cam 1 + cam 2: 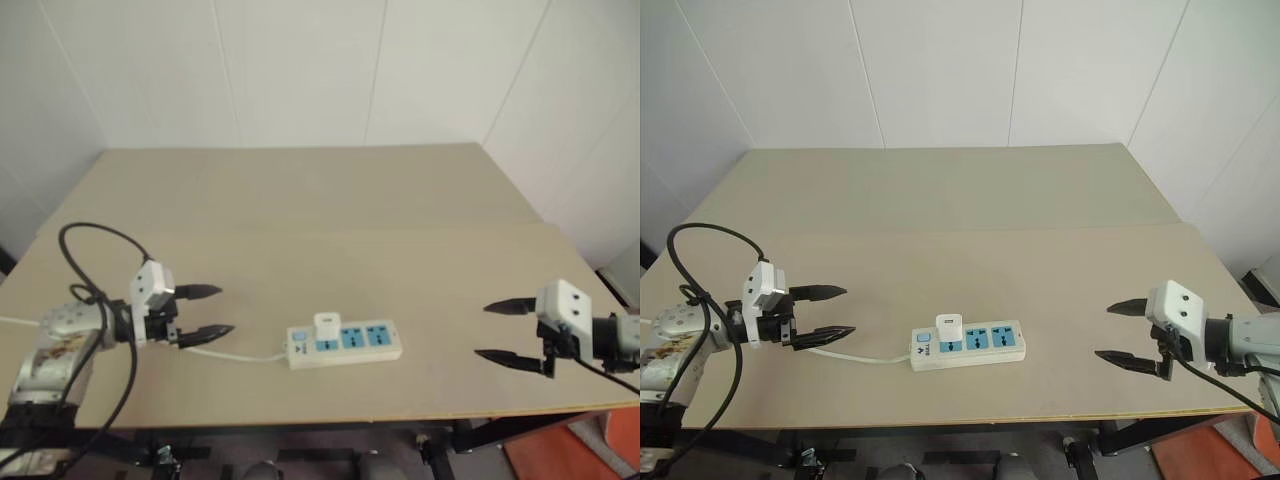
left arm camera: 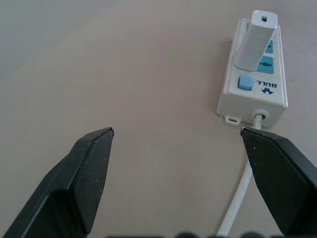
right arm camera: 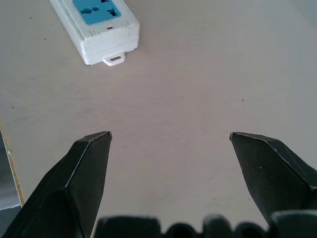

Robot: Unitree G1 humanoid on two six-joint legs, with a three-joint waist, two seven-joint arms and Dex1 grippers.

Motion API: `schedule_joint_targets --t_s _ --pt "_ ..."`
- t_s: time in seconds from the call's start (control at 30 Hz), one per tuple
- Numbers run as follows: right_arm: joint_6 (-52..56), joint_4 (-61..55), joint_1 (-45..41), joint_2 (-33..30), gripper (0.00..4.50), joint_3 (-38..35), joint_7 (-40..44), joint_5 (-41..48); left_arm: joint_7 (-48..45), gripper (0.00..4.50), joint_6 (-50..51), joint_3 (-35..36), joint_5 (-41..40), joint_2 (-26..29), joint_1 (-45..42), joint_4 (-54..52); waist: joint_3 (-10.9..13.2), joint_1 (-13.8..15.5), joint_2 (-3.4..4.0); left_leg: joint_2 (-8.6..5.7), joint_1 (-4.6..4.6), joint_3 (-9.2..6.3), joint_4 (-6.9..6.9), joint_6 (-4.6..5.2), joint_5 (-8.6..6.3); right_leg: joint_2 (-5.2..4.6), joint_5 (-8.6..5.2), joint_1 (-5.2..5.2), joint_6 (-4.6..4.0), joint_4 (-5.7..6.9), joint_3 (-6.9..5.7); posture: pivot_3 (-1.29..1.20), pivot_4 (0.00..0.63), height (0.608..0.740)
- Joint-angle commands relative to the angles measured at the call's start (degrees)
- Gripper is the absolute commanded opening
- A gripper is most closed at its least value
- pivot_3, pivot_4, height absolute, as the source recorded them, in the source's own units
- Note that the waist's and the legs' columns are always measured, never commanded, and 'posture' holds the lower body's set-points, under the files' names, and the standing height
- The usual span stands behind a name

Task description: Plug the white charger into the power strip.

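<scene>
The power strip (image 1: 345,342) lies near the table's front edge, its blue sockets facing up. The white charger (image 1: 327,326) stands upright in the leftmost socket, beside the strip's switch end; its dark port hole faces up (image 2: 255,39). My left gripper (image 1: 208,312) hovers left of the strip, open and empty, fingers pointing toward it. The strip's white cord (image 1: 240,354) runs under that gripper. My right gripper (image 1: 508,333) is open and empty to the strip's right, well apart from it. In the right wrist view the strip's far end (image 3: 99,25) lies beyond the fingers.
The tan table (image 1: 320,210) is bare behind the strip. Its front edge (image 1: 400,416) runs close below the strip. A black cable (image 1: 95,260) loops above my left arm. White walls meet behind the table.
</scene>
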Motion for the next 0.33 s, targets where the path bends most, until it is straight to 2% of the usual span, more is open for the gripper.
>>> schedule_joint_targets --t_s 0.03,0.33 --pt "-0.2 -1.8 -0.2 -0.8 4.50 -2.3 -0.5 1.0 -0.1 4.47 0.6 2.2 -1.7 1.2 0.7 -2.7 0.0 0.0 0.00 0.00 0.01 0.00 0.00 0.00 0.00 0.00 0.00 0.00 0.00 0.01 0.00 0.00 0.150 0.740" --pt "-0.2 -2.9 0.3 -0.9 4.50 -2.6 -2.1 0.2 -1.2 4.47 1.7 1.1 -2.8 0.7 1.2 -4.5 0.0 0.0 0.00 0.00 0.00 0.01 0.00 0.00 0.00 0.00 0.00 0.00 0.00 0.01 0.00 0.00 0.150 0.740"
